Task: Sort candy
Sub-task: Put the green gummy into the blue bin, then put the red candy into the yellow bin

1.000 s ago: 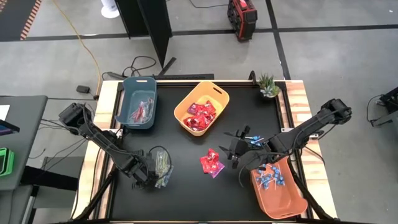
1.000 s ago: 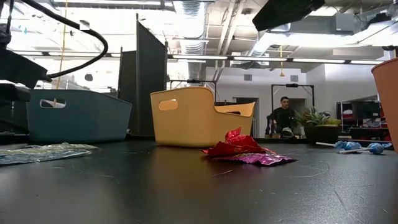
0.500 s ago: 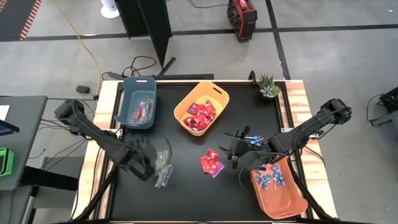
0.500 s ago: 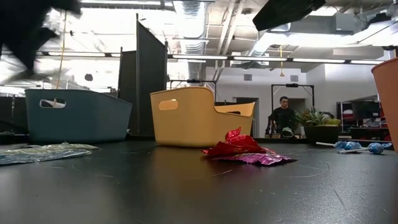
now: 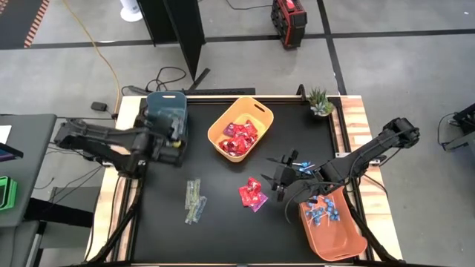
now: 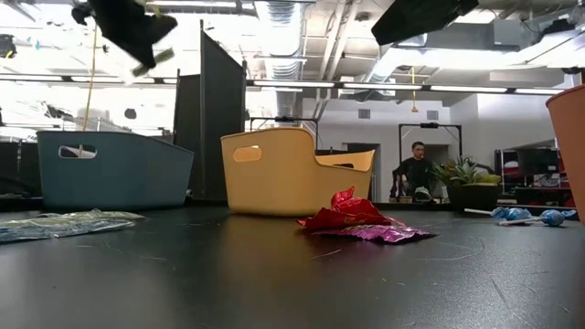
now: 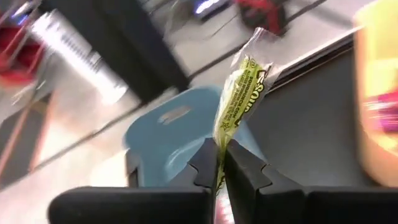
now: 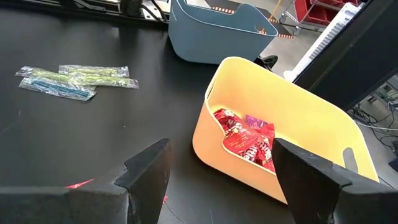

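The view from above is evenly lit and sharp, with soft, short shadows under the bins. The black worktop (image 5: 223, 230) gives almost no glare there. In the low view the ceiling lights (image 6: 302, 84) in the upper part of the frame are very bright and wash out the area around them, and the worktop shows a dull shine. The dark arm (image 6: 128, 27) at the upper left of this frame is smeared by motion. The left wrist view is strongly blurred: the blue bin (image 7: 180, 134) and the floor are streaked, only the green packet (image 7: 239, 93) is fairly clear. The right wrist view is sharp and bright.
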